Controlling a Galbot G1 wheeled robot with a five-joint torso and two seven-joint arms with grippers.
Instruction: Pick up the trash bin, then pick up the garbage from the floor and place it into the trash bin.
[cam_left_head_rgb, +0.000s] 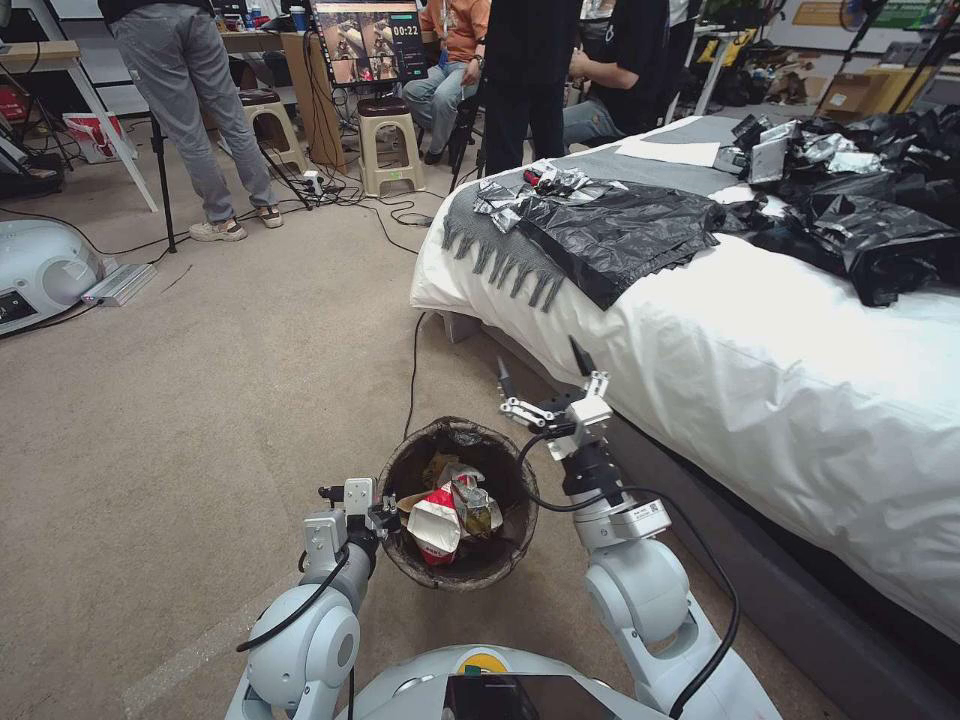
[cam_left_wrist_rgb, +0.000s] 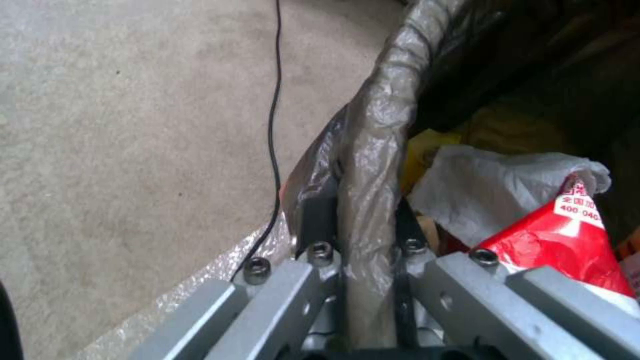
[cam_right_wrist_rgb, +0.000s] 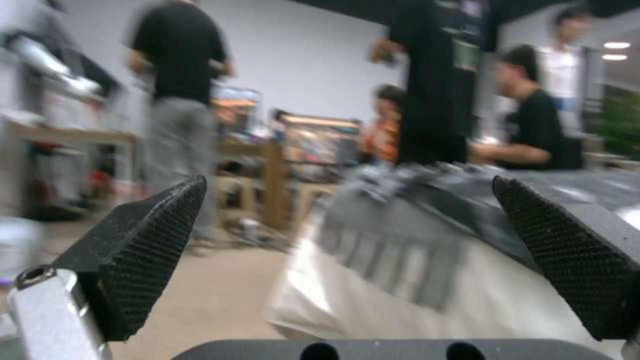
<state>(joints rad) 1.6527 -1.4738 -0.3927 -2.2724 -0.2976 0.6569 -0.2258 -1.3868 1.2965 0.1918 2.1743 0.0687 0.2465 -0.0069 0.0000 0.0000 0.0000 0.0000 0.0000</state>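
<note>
While I look down from my head, the trash bin (cam_left_head_rgb: 459, 503) hangs above the carpet beside the bed (cam_left_head_rgb: 760, 370), my left end effector (cam_left_head_rgb: 385, 515) clamped on its left rim and garbage (cam_left_head_rgb: 447, 515) heaped inside. My right end effector (cam_left_head_rgb: 541, 374) hovers just past the bin, spread wide, holding nothing.

At my left wrist, fingers (cam_left_wrist_rgb: 319, 220) pinch the bagged rim (cam_left_wrist_rgb: 373, 165), one inside, one outside, beside a red-and-white wrapper (cam_left_wrist_rgb: 567, 240).

At my right wrist, both pads (cam_right_wrist_rgb: 143, 250) stand far apart, with the bed beyond.
</note>
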